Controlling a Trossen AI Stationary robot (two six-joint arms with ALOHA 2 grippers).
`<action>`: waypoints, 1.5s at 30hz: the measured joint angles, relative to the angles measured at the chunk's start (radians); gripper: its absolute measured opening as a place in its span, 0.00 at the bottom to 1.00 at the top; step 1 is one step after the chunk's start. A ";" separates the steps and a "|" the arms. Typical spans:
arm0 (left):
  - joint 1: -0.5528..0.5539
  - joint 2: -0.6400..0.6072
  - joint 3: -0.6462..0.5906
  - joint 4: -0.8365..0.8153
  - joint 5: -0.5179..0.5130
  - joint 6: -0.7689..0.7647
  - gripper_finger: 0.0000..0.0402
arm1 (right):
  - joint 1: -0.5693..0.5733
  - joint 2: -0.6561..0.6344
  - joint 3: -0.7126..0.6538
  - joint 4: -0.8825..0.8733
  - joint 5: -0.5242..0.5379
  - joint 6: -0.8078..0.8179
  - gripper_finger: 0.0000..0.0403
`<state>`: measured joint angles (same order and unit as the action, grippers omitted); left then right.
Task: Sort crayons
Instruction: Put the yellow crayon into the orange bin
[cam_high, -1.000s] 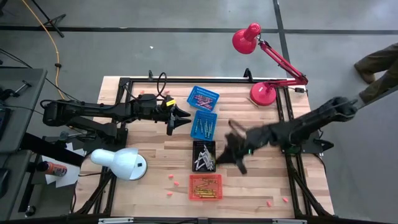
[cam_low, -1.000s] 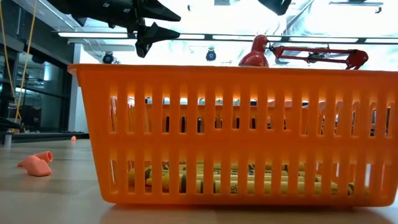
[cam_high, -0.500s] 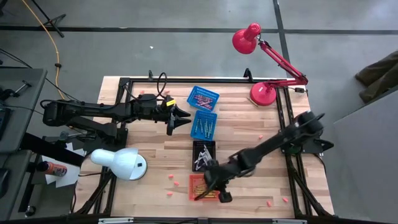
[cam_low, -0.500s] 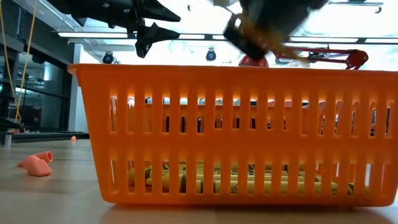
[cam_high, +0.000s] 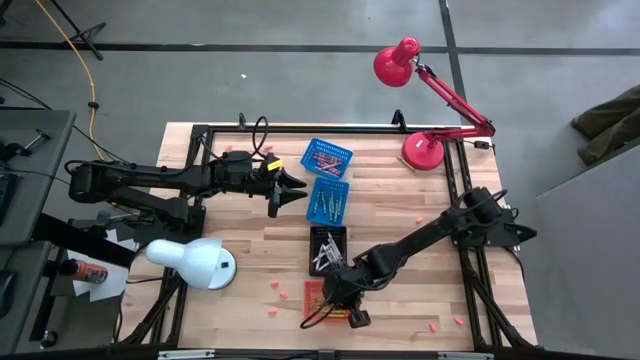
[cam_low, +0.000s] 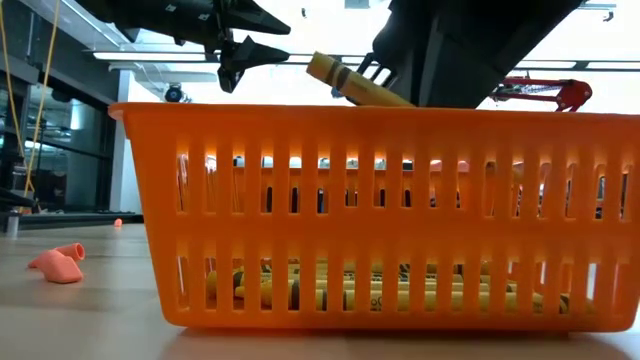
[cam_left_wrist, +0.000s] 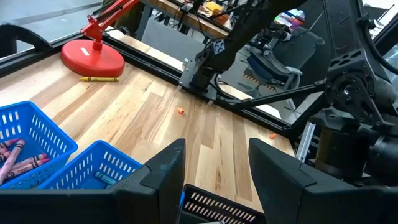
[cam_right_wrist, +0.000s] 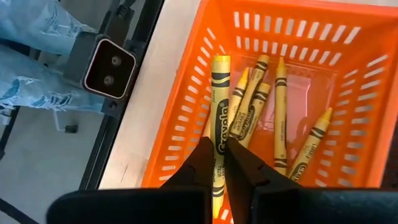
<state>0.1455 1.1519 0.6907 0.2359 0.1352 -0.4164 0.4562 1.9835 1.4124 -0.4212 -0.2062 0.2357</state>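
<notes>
My right gripper hangs just above the orange slotted plastic basket, its two dark fingers pinched on a yellow paper-wrapped crayon. I hold the stick near its middle, so about half of its length juts out past my fingertips and over the basket's inside. From table height the crayon is tilted, its free end raised clear of the basket's rim. That grip, I judge, leaves that end free to drop in once I let go.

Directly beneath my fingers lie more yellow crayons, loose on the basket floor and pointing roughly the same way as the one I carry. Yellow goes with yellow, which is why I am over this basket and not the small black basket just beyond it, which holds pale sticks.

From above, my right gripper sits over the orange basket at the near edge of the light wooden table.

My left gripper waits well apart, fingers spread and empty, just beside two blue plastic baskets; the farther one holds pink crayons.
</notes>
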 joint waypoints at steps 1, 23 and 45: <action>0.000 0.000 0.000 0.000 0.000 0.000 0.41 | -0.003 0.000 0.000 0.001 -0.001 -0.001 0.03; 0.000 0.000 0.000 0.000 0.000 0.000 0.41 | -0.084 -0.183 -0.035 -0.473 0.082 -0.130 0.47; -0.002 0.000 0.000 -0.002 0.000 -0.001 0.41 | -0.296 -0.904 -0.973 0.986 0.380 0.341 0.36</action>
<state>0.1437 1.1519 0.6905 0.2337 0.1349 -0.4171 0.1600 1.0790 0.4393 0.5648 0.1735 0.5765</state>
